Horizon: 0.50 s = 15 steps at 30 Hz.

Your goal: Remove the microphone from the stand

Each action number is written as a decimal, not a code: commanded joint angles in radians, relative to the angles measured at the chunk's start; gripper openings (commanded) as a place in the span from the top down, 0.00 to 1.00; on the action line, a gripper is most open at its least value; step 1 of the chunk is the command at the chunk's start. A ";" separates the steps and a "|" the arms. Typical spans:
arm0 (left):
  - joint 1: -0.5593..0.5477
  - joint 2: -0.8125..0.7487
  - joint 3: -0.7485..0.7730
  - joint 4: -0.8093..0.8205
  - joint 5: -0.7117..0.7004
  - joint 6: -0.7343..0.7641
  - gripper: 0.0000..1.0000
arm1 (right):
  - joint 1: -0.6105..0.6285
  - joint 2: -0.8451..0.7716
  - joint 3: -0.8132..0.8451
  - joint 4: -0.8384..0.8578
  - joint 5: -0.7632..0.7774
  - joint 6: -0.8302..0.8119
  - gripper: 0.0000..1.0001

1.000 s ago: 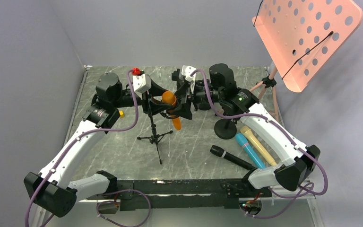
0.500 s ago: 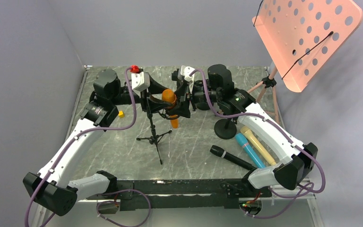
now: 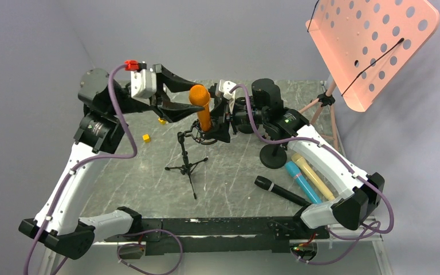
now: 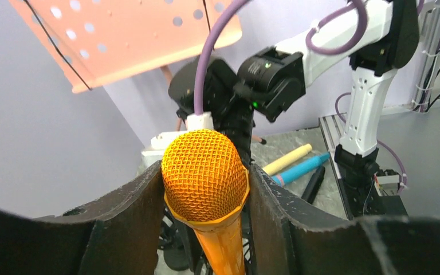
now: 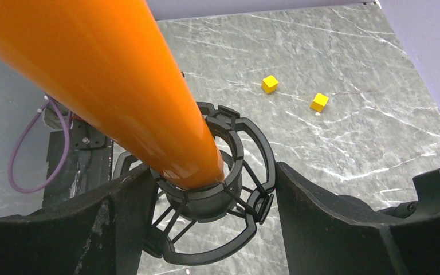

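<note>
Microphone point(image 3: 202, 110) stands near-upright, tail in the shock mount point(image 5: 206, 203); left gripper point(image 4: 206, 189) clamps its head, right gripper point(image 5: 212, 177) pinches the mount: pull upward.

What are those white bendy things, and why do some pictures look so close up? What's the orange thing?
They are robot arms, a left arm and a right arm, bolted to a table. One picture looks down from above; the other two come from small cameras on the wrists, so things look huge. Each arm ends in a two-fingered pincer. The left pincer squeezes the mesh head of an orange microphone. The right pincer hugs the black cradle atop the tripod stand, where the microphone's tail sits. Lying on the table: a black microphone, a blue microphone, a pale yellow microphone and yellow cubes.
</note>
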 commanded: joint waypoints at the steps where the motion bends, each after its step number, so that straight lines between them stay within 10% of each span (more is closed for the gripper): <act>1: 0.000 0.011 0.097 0.077 0.049 -0.096 1.00 | 0.009 0.041 -0.026 -0.044 0.024 -0.037 0.37; 10: 0.006 0.038 0.271 0.085 0.030 -0.150 1.00 | 0.012 0.046 -0.007 -0.058 0.025 -0.053 0.35; 15: 0.014 0.047 0.376 -0.069 0.036 -0.043 1.00 | 0.012 0.038 0.051 -0.074 0.024 -0.046 0.16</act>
